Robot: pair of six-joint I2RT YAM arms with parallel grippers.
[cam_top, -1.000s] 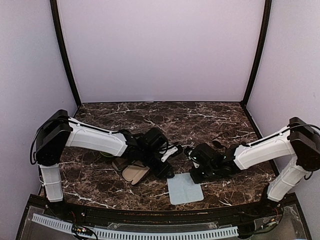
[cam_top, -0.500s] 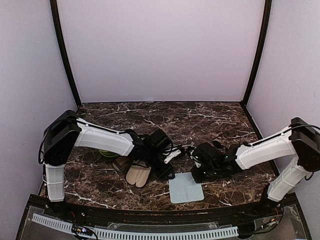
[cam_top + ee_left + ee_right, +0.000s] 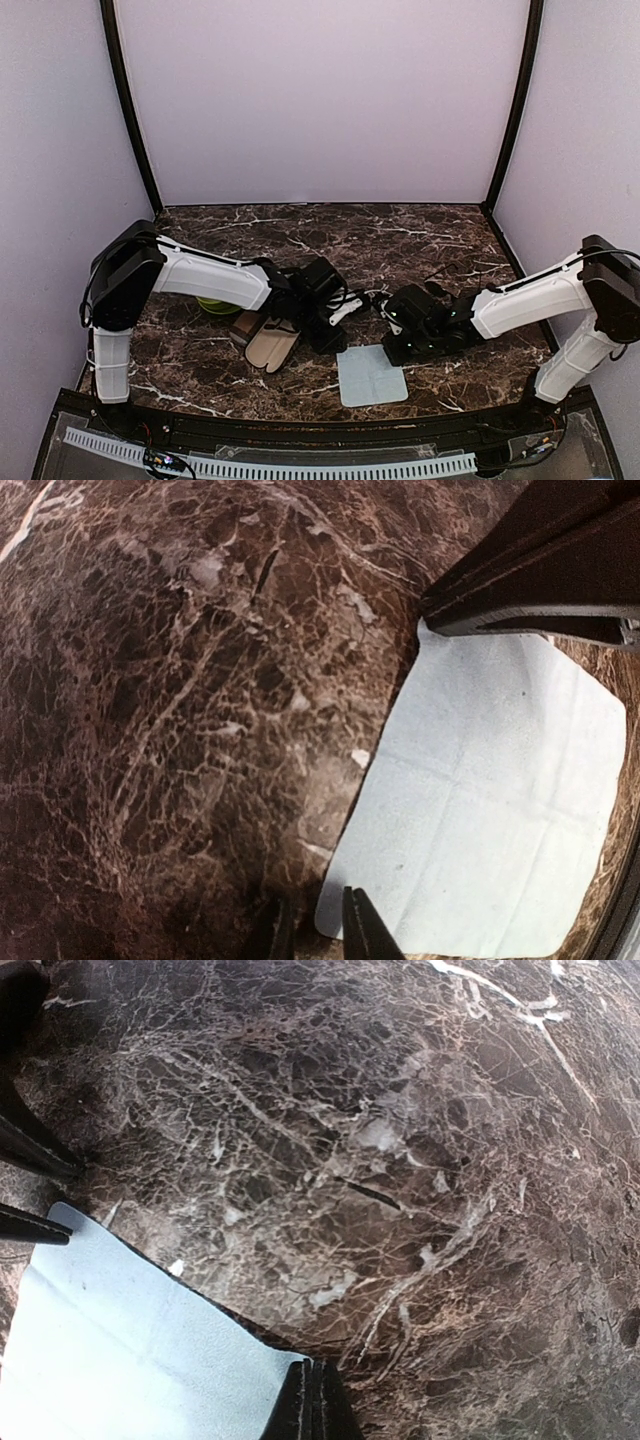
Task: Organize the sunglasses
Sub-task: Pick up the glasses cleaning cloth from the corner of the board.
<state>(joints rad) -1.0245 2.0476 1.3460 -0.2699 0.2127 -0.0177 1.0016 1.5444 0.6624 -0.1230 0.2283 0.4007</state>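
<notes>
**Top view.** Dark brown, white-veined marble tabletop.
- 1 light blue square cloth, lying flat near the middle of the near edge.
- 1 oblong case, lying open with its tan lining up, left of the cloth and also near the near edge.
- 1 green object, mostly hidden under the left arm; its kind cannot be told.
- Sunglasses: 1 pair made out, a small dark shape with thin black wire. It lies right of the middle, behind the right arm and well apart from the cloth. The lens shape is too small to tell.
- Left gripper is low at the cloth's back left corner.
- Right gripper is low at the cloth's back right corner.

**Left wrist view.** The left gripper has its two fingertips a narrow gap apart. One tip is over marble and the other over the cloth, with the cloth's corner edge between them. Nothing is seen clamped; whether the tips touch the cloth cannot be told.

**Right wrist view.** The right gripper has its fingertips pressed together with no gap, right at a corner of the cloth. Whether they pinch the cloth cannot be told.
</notes>
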